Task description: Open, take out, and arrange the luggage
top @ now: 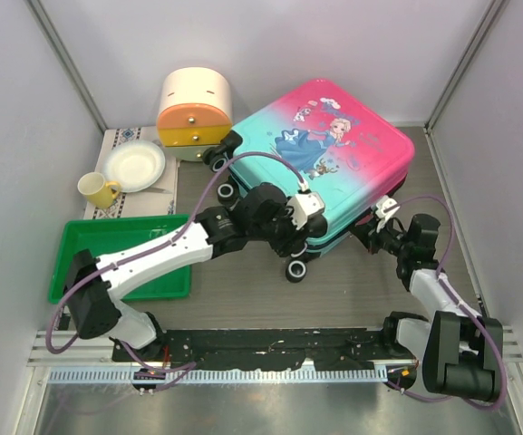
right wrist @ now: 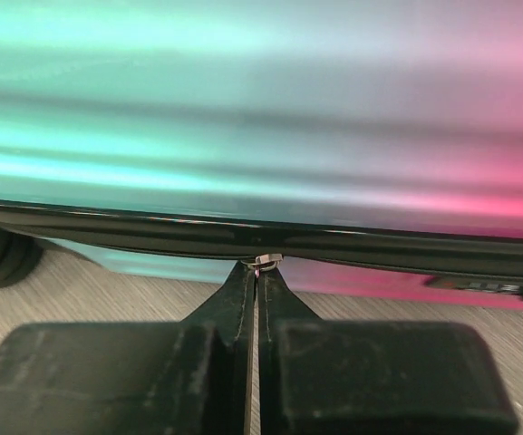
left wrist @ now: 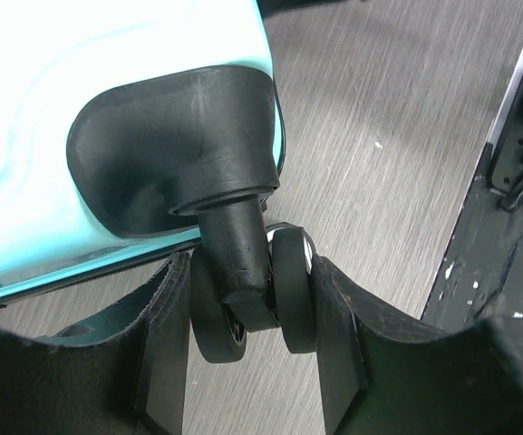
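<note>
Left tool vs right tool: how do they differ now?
The left tool is spread, clamped across a wheel of the luggage; the right tool is fully shut, pinching the zip pull. Left sits at a corner, right along the side seam. Both grip the luggage.

Close beside luggage (top: pixel 334 154): drawer box (top: pixel 195 111), tray (top: pixel 107 237)

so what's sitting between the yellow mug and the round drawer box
A white plate lies between the yellow mug and the drawer box, shown in the top view.

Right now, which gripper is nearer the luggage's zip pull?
Right. The right gripper is shut on the zip pull; the left gripper clamps a wheel at a corner of the luggage.
</note>
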You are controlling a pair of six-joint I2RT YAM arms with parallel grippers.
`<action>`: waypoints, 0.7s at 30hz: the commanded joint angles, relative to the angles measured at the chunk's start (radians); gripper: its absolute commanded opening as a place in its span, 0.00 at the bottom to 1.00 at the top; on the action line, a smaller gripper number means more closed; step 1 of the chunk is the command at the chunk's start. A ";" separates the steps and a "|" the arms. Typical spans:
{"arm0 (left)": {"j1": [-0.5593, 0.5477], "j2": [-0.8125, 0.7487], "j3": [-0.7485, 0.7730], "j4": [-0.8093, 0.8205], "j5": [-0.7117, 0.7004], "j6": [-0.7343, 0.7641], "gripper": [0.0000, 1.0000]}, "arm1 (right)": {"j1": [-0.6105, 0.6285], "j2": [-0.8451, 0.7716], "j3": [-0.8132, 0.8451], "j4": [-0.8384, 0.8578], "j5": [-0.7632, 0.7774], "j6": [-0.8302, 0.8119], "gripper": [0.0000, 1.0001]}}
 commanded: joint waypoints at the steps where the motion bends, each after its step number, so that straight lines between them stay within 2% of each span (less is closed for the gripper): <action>1: 0.015 -0.098 -0.091 -0.296 0.116 0.092 0.00 | -0.031 -0.027 0.048 0.025 0.127 -0.026 0.01; 5: 0.079 -0.155 -0.122 -0.365 0.121 0.130 0.00 | -0.077 0.009 0.116 0.003 0.157 -0.081 0.01; 6: 0.093 -0.167 -0.128 -0.375 0.127 0.140 0.00 | -0.121 0.020 0.131 -0.012 0.146 -0.098 0.01; 12: 0.186 -0.253 -0.171 -0.445 0.100 0.207 0.00 | -0.322 0.111 0.246 -0.170 -0.010 -0.288 0.01; 13: 0.208 -0.270 -0.188 -0.449 0.093 0.218 0.00 | -0.392 0.121 0.272 -0.210 -0.030 -0.320 0.01; 16: 0.234 -0.336 -0.226 -0.461 0.063 0.290 0.00 | -0.471 0.177 0.335 -0.268 -0.092 -0.377 0.01; 21: 0.274 -0.399 -0.269 -0.484 0.032 0.399 0.00 | -0.482 0.256 0.415 -0.305 -0.193 -0.439 0.01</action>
